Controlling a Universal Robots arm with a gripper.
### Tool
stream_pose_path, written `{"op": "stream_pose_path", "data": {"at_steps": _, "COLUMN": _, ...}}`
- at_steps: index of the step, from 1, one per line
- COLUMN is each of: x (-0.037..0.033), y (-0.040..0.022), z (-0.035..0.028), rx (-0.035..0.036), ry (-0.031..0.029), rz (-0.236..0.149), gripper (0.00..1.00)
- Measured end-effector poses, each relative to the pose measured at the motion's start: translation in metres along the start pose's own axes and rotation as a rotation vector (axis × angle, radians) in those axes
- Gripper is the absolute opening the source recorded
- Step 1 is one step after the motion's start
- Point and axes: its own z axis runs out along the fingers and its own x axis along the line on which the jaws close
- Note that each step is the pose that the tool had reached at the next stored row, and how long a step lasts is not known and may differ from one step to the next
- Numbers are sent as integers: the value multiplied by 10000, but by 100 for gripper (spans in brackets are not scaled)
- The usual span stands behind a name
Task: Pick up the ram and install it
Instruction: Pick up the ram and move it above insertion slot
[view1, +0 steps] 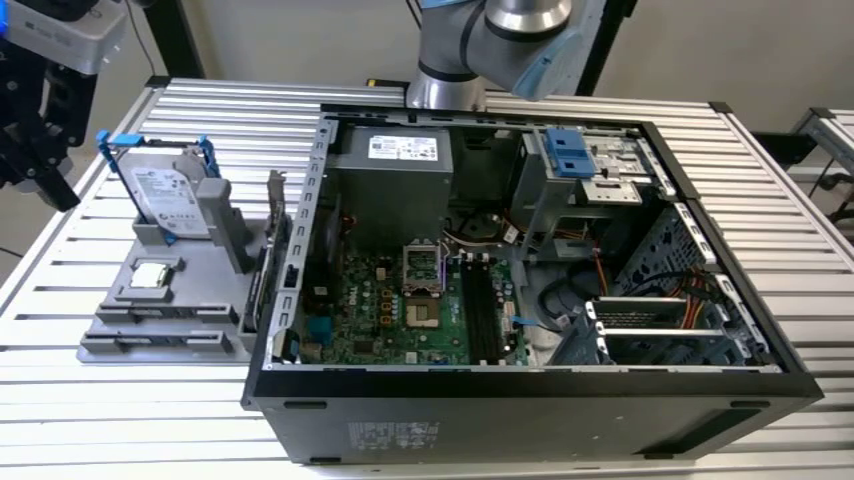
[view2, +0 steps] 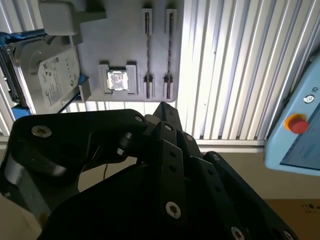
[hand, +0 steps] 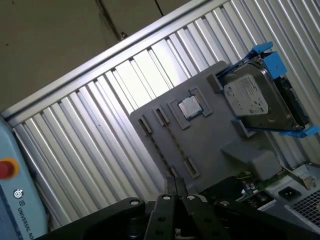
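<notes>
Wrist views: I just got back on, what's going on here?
The arm's hand hangs high, pointed toward the grey parts tray beside the open computer case, shut and holding nothing. What looks like the ram, a thin dark strip on edge, sits in the tray slot next to the processor chip; the hard drive stands at the tray's end. The ram is not yet picked up.

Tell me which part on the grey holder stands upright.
The silver hard drive in its blue-tabbed bracket stands on edge. The small square processor chip lies flat in its recess.
</notes>
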Motion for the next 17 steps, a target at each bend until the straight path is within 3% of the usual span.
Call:
{"op": "stream_pose_path", "data": {"at_steps": 6, "x": -1, "y": 0, "z": 0, "rx": 5, "ry": 6, "rz": -55, "gripper": 0}}
{"op": "stream_pose_path", "data": {"at_steps": 12, "x": -1, "y": 0, "z": 3, "rx": 186, "ry": -77, "rz": -669, "gripper": 0}}
{"op": "stream_pose_path", "data": {"at_steps": 17, "x": -1, "y": 1, "z": 4, "rx": 202, "ry": -83, "rz": -888, "gripper": 0}}
